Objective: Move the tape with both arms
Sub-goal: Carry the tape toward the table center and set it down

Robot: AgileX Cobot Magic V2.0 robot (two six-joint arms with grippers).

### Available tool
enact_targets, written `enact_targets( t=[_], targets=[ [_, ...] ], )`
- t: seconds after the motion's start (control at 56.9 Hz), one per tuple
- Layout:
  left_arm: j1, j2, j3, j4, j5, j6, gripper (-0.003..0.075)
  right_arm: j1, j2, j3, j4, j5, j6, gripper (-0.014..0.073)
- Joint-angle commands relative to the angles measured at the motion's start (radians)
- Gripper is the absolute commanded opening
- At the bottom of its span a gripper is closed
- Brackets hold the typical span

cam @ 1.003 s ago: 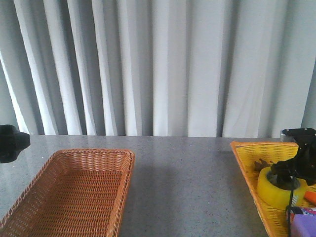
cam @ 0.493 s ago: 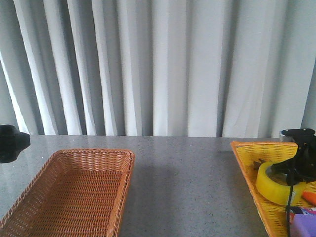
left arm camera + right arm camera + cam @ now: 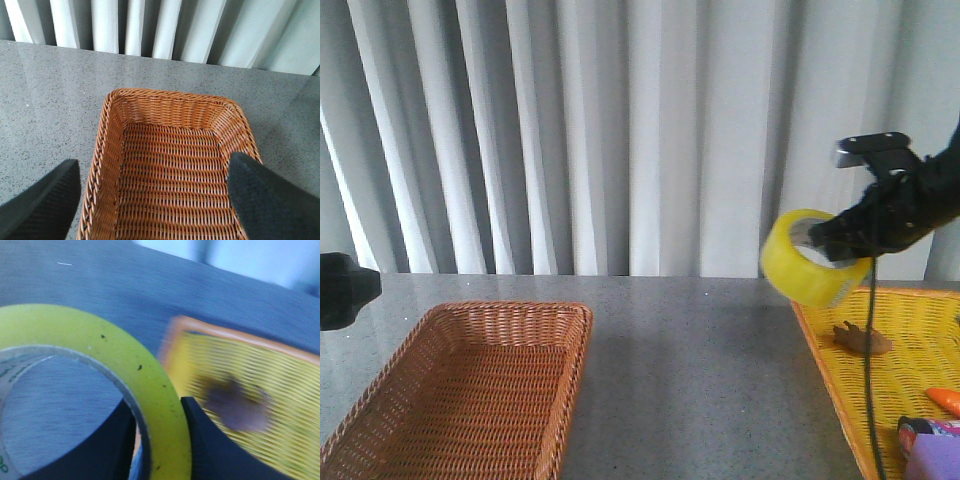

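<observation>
Your right end effector (image 3: 835, 238) is clamped on the tape (image 3: 812, 259), 1 finger inside the core and 1 against the outer yellow face, as the right wrist view shows. The roll hangs in the air, tilted, above the far-left corner of the yellow basket (image 3: 840, 360) and clear of the counter (image 3: 690, 370).

Your left end effector (image 3: 150, 195) stands apart and empty over the brown wicker basket (image 3: 170, 165); only part of that arm (image 3: 345, 290) shows at the front view's edge.

Handling assessment: the roll looks light and rigid, since a wound ring on a stiff core should not crush under moderate grip. The outer face is smooth and likely slippery, and the pinch across 1 wall lets the ring swing. For the handover, have the left end effector take the opposite wall, 1 finger through the core, before the right releases. The wrist view is blurred; grip depth cannot be confirmed.
</observation>
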Motion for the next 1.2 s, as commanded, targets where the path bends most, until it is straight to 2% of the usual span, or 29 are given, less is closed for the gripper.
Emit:
enact_targets(
  t=[0.0, 0.123, 0.299, 0.651, 0.792, 1.073, 1.179],
  targets=[
    [-0.005, -0.014, -0.033, -0.01, -0.063, -0.005, 0.0571, 0.076, -0.046, -0.028, 0.026, -0.021, -0.019, 0.0069],
    [-0.005, -0.014, -0.033, -0.01, -0.043, -0.005, 0.0571, 0.172, -0.007, -0.026, -0.001, -0.008, -0.017, 0.0072],
    [-0.005, -0.014, -0.033, -0.01, -0.039, -0.005, 0.0571, 0.266, 0.061, -0.026, -0.117, -0.007, -0.01, 0.008],
    [-0.005, -0.014, -0.033, -0.01, -0.03, -0.005, 0.0571, 0.286, 0.198, -0.026, -0.177, 0.031, 0.027, 0.0111],
    [-0.005, -0.014, -0.033, -0.01, -0.028, -0.005, 0.0571, 0.286, 0.23, -0.026, -0.192, 0.028, 0.048, 0.0184],
    [-0.005, -0.014, -0.033, -0.01, -0.028, -0.005, 0.0571, 0.286, 0.271, -0.026, -0.194, 0.009, 0.048, 0.0433],
    [-0.005, -0.014, -0.033, -0.01, -0.028, -0.005, 0.0571, 0.286, 0.264, -0.029, -0.193, -0.007, 0.051, 0.0477]
  ],
)
